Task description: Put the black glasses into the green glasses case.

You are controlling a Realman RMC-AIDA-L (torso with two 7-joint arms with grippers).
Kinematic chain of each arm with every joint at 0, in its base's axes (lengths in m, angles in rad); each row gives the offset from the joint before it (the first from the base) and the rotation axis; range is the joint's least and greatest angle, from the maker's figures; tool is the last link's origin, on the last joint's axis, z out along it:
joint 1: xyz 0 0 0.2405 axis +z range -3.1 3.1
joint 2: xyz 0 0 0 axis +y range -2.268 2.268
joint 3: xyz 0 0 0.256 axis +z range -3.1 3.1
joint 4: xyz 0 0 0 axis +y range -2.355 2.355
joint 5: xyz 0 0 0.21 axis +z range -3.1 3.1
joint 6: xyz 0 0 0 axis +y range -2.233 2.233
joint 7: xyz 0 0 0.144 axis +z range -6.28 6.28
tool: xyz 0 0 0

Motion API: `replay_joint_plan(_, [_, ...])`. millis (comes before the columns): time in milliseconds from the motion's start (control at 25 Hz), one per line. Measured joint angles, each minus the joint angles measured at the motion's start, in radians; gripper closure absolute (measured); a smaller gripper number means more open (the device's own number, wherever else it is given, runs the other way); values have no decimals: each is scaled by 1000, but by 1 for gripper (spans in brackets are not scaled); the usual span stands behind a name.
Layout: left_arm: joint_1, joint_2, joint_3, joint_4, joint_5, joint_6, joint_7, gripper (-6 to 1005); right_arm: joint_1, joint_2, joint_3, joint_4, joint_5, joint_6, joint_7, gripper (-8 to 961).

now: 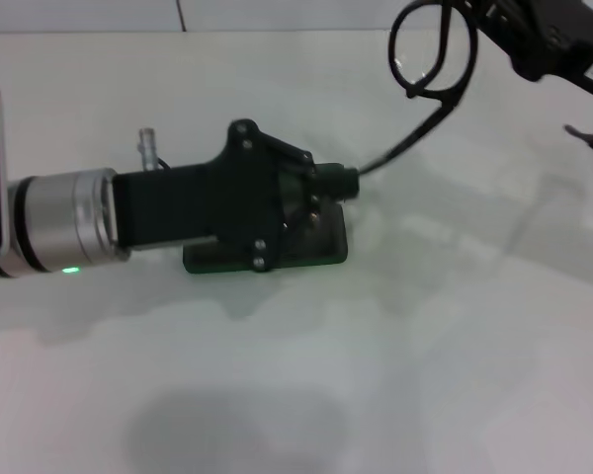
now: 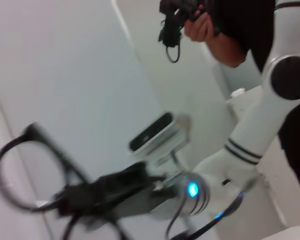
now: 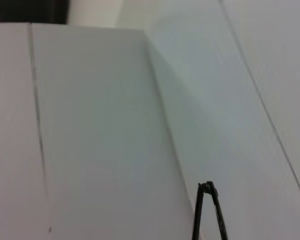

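Head view first: my right gripper (image 1: 519, 35) is up at the far right of the table, and the black glasses (image 1: 430, 59) hang from it in the air, one round lens rim showing and a long temple arm trailing down and toward my left. From how the frame hangs, that gripper appears closed on the glasses, though the fingers themselves are hard to make out. The tip of that temple arm reaches down to just beside my left gripper (image 1: 341, 183).

My left arm stretches in from the left, well above the table, with its gripper held over the green glasses case (image 1: 321, 247). The case sits on the tabletop directly beneath that gripper, and only its near edge and one rounded corner show past the gripper body. The left gripper is closed.

From the left wrist view I see my right gripper (image 2: 85, 197) with the glasses frame (image 2: 20, 175) at its end, and behind it a person's hand (image 2: 202, 25) holding a dark object.

The white table (image 1: 376, 375) is smooth and plain, with pale wall panels behind it. The right wrist view shows mostly those pale surfaces and a thin piece of the glasses (image 3: 205, 210).
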Motion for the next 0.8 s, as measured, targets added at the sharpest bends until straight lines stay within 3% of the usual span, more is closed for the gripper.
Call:
replay_joint_plan(240, [-1,-8,23,-13,-15,58,2,978,74,0,-18,112,8,57,-12,887])
replay_joint_plan(800, [-7,-6,21,-36,-71,74,5,976,77,1,-73,118,7,69,-12,888])
